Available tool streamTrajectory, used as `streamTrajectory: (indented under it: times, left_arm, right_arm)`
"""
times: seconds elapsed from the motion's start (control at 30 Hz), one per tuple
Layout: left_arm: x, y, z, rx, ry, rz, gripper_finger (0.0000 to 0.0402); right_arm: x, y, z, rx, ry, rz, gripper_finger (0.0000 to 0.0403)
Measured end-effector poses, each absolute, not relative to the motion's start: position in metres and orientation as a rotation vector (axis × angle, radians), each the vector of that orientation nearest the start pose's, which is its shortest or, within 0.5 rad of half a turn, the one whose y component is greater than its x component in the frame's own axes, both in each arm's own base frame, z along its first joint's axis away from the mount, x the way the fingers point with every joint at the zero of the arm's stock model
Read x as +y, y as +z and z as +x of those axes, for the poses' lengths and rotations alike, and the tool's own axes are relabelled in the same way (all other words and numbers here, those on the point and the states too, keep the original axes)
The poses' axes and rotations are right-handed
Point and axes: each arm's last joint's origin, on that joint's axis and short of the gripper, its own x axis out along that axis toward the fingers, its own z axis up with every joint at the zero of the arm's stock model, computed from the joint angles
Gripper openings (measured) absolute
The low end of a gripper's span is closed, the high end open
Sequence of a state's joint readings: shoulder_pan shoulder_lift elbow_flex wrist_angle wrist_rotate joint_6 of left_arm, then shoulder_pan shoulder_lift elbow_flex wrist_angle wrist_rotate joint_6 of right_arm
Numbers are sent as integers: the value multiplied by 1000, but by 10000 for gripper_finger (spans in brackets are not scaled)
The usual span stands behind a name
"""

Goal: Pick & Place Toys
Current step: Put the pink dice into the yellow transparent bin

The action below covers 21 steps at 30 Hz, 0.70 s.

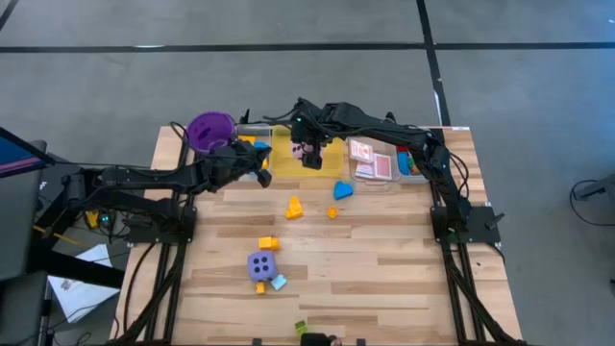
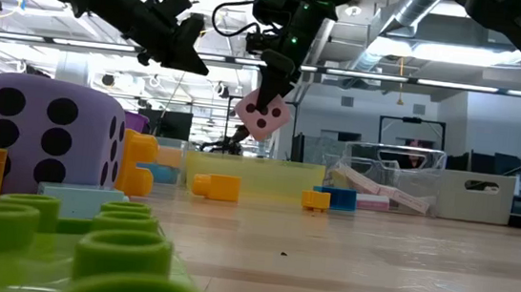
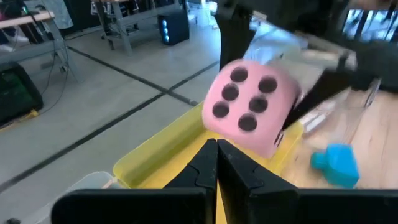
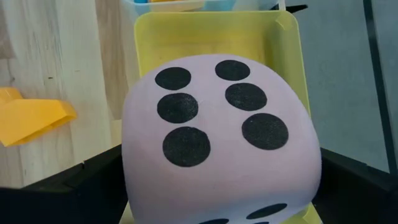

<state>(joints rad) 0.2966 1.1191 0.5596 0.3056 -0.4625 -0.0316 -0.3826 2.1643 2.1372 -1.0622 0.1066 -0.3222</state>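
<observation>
High view first: my right gripper (image 1: 310, 152) hangs over the shallow yellow plastic tray (image 1: 284, 160) at the far edge of the wooden table (image 1: 384, 259), and between its fingers sits the soft pink die with black dots (image 1: 304, 148). Those fingers stand spread as wide as they go, one dark pad on each side of the die, so the die is clamped rather than loose. From the low view the pink die (image 2: 263, 115) is plainly up in the air, well clear of the tray rim below it. My right wrist view fills almost entirely with the die (image 4: 217, 149), six dots showing on its upper face, the yellow tray (image 4: 186, 37) under it and an orange plastic block (image 4: 31, 118) lying on the wood beside the tray.

My left gripper (image 1: 258, 165) waits just beside the tray, near the purple plastic cup (image 1: 209, 130); its fingers (image 3: 205, 165) are pressed fully together and hold nothing.

The other toys lie apart on the table: a blue plastic block (image 1: 343, 189) near the clear plastic tray (image 1: 370, 179) that holds the pink playing cards (image 1: 370, 160), two small orange blocks (image 1: 294, 207) toward the middle, and nearer the front a large purple die with black dots (image 1: 261, 264) with a yellow block (image 1: 268, 244) beside it. Green studded plastic blocks (image 2: 59, 242) sit at the very front edge.
</observation>
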Motion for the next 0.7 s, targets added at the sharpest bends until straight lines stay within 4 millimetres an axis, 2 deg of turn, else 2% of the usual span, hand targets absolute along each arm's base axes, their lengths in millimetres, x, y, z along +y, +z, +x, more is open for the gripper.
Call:
streamTrajectory:
  times: [0.13,0.2,0.33,0.6,0.7]
  left_arm:
    - [87,252,225,66,778,-51,0]
    - [87,250,228,60,747,-60,0]
    - [87,242,239,55,649,-58,0]
    - [95,214,261,97,654,37,0]
    - [97,210,265,77,654,45,0]
  right_arm:
    - [-171,290,426,1144,-252,-138,400]
    - [-168,290,428,1140,-246,-143,400]
    - [-161,290,430,1135,-233,-152,400]
    - [-152,290,434,1133,-212,-166,400]
    - [-151,290,434,1132,-210,-168,400]
